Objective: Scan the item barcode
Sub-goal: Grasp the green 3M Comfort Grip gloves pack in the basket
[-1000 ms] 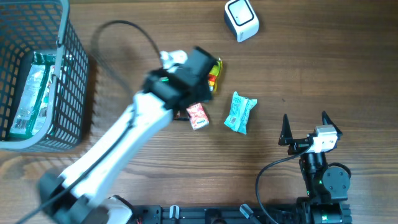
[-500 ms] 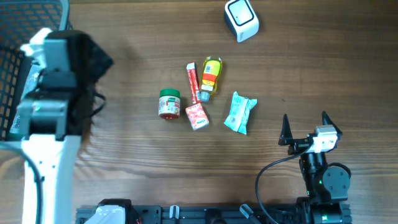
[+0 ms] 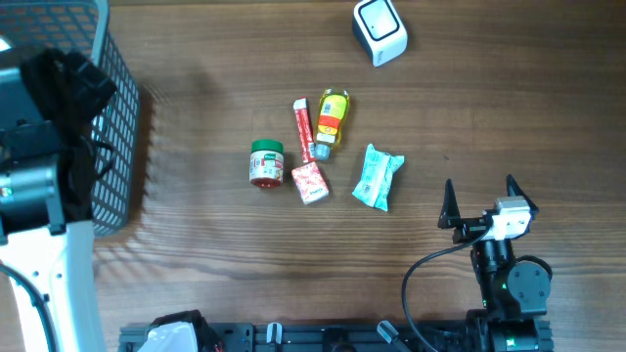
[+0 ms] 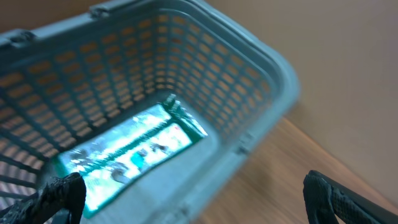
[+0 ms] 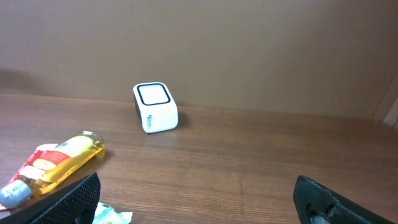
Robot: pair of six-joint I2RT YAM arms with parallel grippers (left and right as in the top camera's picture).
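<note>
Left fingers [image 4: 59,198] gape wide and empty above the basket [image 3: 115,108] at nine o'clock, a green packet [image 4: 130,149] inside. Right fingers [image 3: 449,203], three o'clock, equally wide, hold nothing. Jar [image 3: 266,163], tube [image 3: 333,115] and teal packet [image 3: 378,177] lie mid-desk [image 3: 225,264]; scanner [image 3: 380,31] at one o'clock.

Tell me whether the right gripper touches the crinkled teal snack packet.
Apart. The overhead view shows a clear gap between the right gripper and the teal packet.

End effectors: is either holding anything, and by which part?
Nothing held: left end effector open above the basket; right end effector open, empty.
</note>
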